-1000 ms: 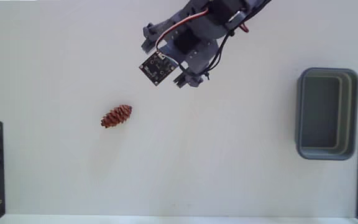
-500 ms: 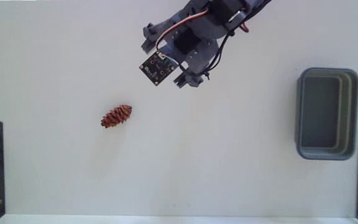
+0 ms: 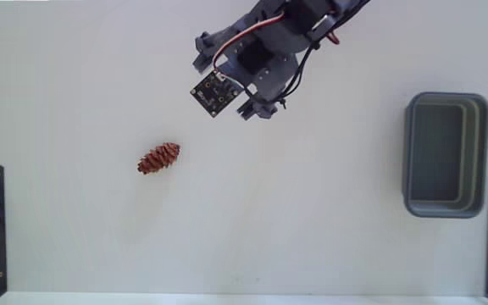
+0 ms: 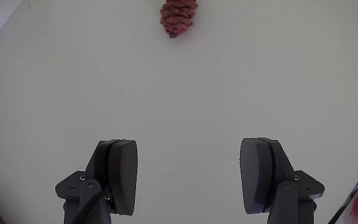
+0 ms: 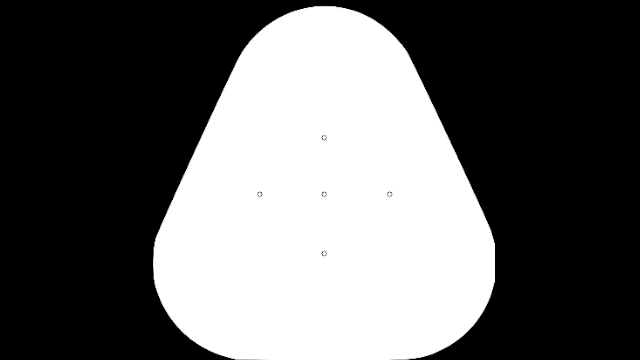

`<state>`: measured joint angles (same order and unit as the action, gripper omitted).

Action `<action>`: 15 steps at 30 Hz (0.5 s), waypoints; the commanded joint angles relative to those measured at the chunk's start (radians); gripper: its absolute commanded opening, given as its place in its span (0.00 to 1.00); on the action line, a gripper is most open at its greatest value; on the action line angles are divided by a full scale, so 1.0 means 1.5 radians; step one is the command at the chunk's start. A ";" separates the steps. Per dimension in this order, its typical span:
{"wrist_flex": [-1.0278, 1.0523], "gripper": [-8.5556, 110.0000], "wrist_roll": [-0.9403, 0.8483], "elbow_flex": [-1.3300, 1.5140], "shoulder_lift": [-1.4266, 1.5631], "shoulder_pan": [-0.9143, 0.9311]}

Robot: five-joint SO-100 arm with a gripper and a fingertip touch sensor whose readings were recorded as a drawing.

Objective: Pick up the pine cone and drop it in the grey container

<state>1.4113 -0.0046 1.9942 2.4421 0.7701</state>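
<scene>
The desk point(image 3: 312, 246) is a plain white surface carrying the two task items; black metal frames stand at its lower left and lower right edges in the fixed view.

The grey container point(image 3: 446, 154) sits at the right side of the desk, upright and with nothing visible inside. It is taken as the landmark for this report.

The arm enters from the top of the fixed view, well to the left of the container. Its claw point(image 4: 188, 177) is spread wide in the wrist view, with nothing between the pads point(image 4: 122, 174).

The pine cone point(image 3: 159, 158) lies on its side on the desk, far left of the container and lower-left of the arm, touching nothing else. In the wrist view it sits at the top edge, ahead of the claw and well apart from it.

Judgement: the step in hand is the approach; no grasp has been made. The next move calls for reaching further from the container and lowering until the pads straddle the cone, then closing.

Limits: the wrist view cuts off the cone's far end. The fixed view shows the fingertips sticking out past the arm body. A red blurred object at the wrist view's lower right corner cannot be identified.
</scene>
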 commanded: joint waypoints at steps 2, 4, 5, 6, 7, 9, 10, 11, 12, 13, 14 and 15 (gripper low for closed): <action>0.013 1.00 0.003 0.003 0.026 0.004; 0.013 1.00 0.003 0.003 0.026 0.003; 0.013 1.00 0.003 0.003 0.026 0.002; 0.013 1.00 0.003 0.003 0.026 0.002; 0.013 1.00 0.003 0.003 0.026 0.002; 0.013 1.00 0.003 0.003 0.026 0.002; 0.013 1.00 0.003 0.003 0.026 0.002; 0.013 1.00 0.003 0.003 0.026 0.002; 0.013 1.00 0.003 0.003 0.026 0.002; 0.013 1.00 0.003 0.003 0.026 0.002; 0.013 1.00 0.003 0.003 0.026 0.002; 0.013 1.00 0.003 0.003 0.026 0.002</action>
<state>1.4113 -0.0046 1.9942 2.4421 0.7701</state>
